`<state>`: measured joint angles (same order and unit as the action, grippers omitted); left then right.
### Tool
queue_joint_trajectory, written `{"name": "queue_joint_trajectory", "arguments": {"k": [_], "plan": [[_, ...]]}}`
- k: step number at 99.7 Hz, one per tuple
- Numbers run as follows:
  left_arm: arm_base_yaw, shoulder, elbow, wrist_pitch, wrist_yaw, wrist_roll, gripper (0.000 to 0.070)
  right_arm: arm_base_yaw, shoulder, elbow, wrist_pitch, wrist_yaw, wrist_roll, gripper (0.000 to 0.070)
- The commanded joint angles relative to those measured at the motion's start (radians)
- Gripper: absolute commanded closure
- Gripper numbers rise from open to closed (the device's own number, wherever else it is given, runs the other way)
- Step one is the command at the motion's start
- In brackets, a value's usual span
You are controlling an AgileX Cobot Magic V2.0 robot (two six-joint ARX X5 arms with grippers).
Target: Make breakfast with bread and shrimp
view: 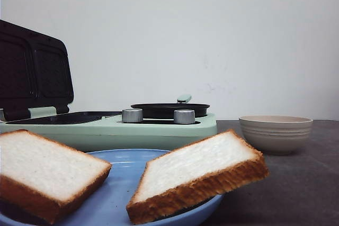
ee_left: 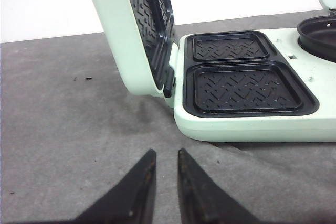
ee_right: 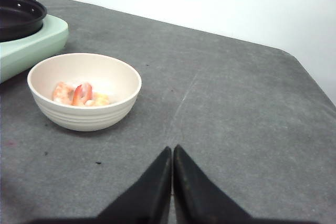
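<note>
White-crumbed bread with golden-brown crust lies on a blue plate [view: 119, 183] nearest the front camera: one slice [view: 45, 173] on the left, the other slice [view: 198, 175] on the right, jutting over the plate's rim. Behind them stands a mint-green breakfast maker [view: 159, 128], its lid [ee_left: 134, 30] raised over two bare black grill plates [ee_left: 244, 85], with a small black pan [view: 169, 109] on its right side. To the right sits a beige bowl [ee_right: 84, 90] holding pink shrimp [ee_right: 79, 94]. Nothing appears cooked yet, so the task seems at its start. The left gripper [ee_left: 165, 169] hovers before the grill, fingers slightly parted, empty. The right gripper [ee_right: 172, 163] is clenched, empty, near the bowl. Next likely calls for spreading fingers wide around a slice.
</note>
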<state>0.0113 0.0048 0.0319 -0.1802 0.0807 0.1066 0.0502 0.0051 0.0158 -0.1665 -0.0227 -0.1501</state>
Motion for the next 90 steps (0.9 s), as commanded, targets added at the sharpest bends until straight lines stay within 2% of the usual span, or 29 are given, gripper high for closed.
{"name": "queue_joint_trajectory", "arguments": {"k": [1,69,90], "plan": [[0.002,-0.002,-0.015,-0.007,0.002,0.005,0.0700,-0.001,-0.002,-0.003,0.014,0.000,0.008,0.0700],[0.002,-0.002,-0.015,-0.007,0.002,0.005,0.0700,-0.001,-0.002,-0.003,0.014,-0.003,0.014,0.0700],[0.002,-0.002,-0.015,-0.007,0.002,0.005,0.0700,-0.001,-0.002,-0.003,0.009,-0.003,0.081,0.0700]]}}
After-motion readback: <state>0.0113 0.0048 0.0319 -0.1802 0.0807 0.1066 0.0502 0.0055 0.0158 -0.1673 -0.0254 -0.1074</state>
